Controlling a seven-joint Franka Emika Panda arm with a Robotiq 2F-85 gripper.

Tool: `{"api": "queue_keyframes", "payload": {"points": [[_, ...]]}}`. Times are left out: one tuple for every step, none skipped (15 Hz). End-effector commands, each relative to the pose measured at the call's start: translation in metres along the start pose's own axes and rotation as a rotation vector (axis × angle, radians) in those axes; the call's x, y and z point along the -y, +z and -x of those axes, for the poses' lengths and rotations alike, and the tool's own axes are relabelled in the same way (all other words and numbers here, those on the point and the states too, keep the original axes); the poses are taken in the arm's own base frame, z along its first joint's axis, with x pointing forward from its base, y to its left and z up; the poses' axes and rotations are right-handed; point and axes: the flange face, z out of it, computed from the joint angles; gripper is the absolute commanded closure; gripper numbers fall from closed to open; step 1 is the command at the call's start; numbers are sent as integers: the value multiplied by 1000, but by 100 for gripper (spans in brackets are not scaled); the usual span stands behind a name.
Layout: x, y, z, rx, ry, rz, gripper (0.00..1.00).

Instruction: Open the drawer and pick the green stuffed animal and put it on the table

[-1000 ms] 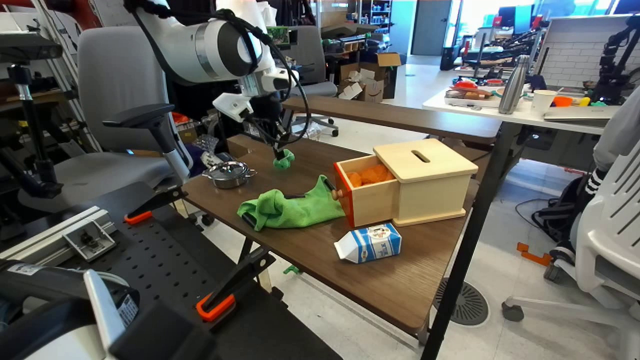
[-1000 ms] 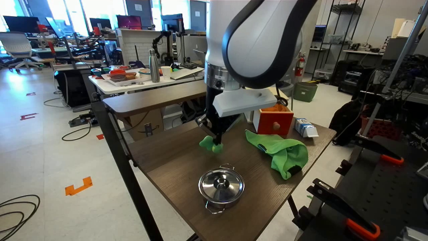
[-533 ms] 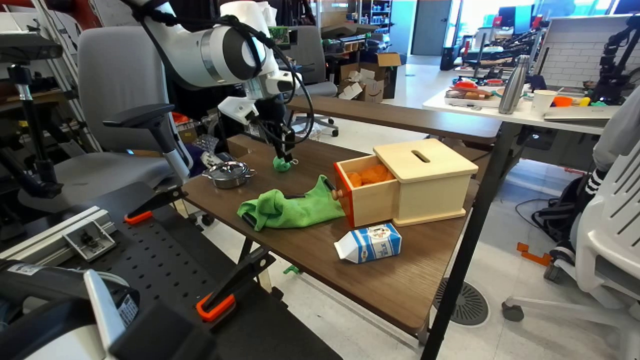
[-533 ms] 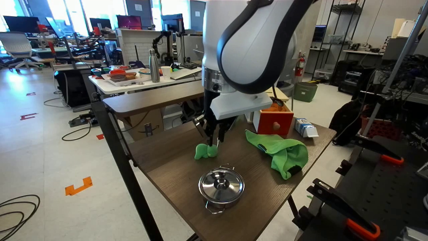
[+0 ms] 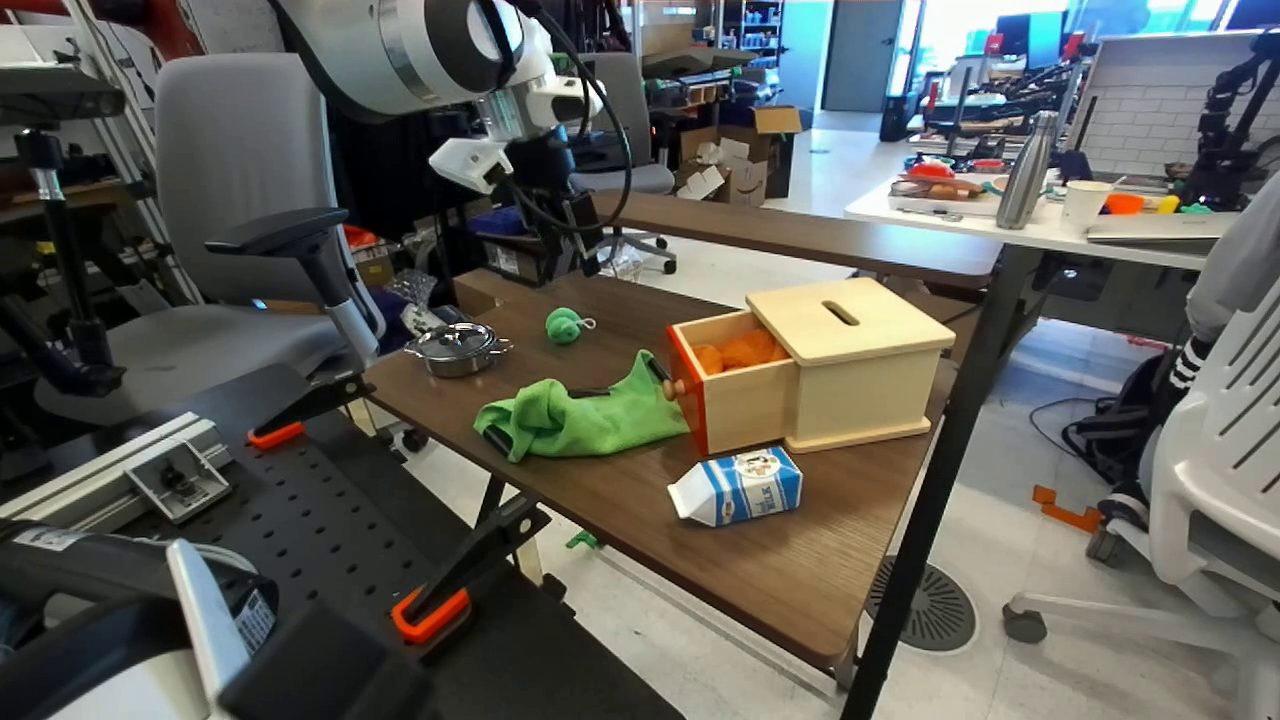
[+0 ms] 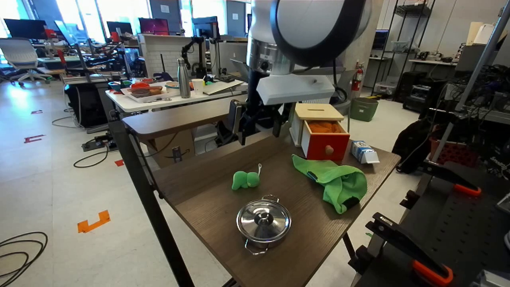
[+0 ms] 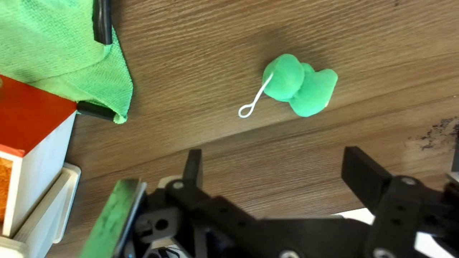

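Fingers [image 7: 365, 175] spread wide, bare wood grain showing through the gap, and the black end effector [image 7: 271, 161] hangs in the air above the brown wood-grain tabletop [image 6: 207, 183]! Down below it, ahead of those fingers in the wrist view, lies the small, white-looped, green plush stuffed animal [image 7: 304, 86], resting on the tabletop, apart from the end effector. Swing to the end effector's left in that same view: the red-fronted wooden drawer [image 6: 318, 146] stands partway out of the pale, lidded wooden box [image 5: 870, 380], fuzzy orange material [image 6: 324, 126] inside. Ahead on that side, close by the drawer's front, it's the rumpled, black-trimmed green cloth [image 5: 580, 425]. Beyond the stuffed animal, farther from the end effector, sits the round, lidded, shiny metal pot [image 6: 264, 225]. And out past the drawer, away from the end effector, the blue-and-white milk carton [image 5: 745, 487], on its side!
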Motion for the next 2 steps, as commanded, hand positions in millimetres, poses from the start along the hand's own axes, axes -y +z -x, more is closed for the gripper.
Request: {"api": "queue_keyframes", "payload": {"points": [[0, 2, 0, 4, -1, 1, 0], [-1, 6, 2, 9, -2, 4, 0]]}}
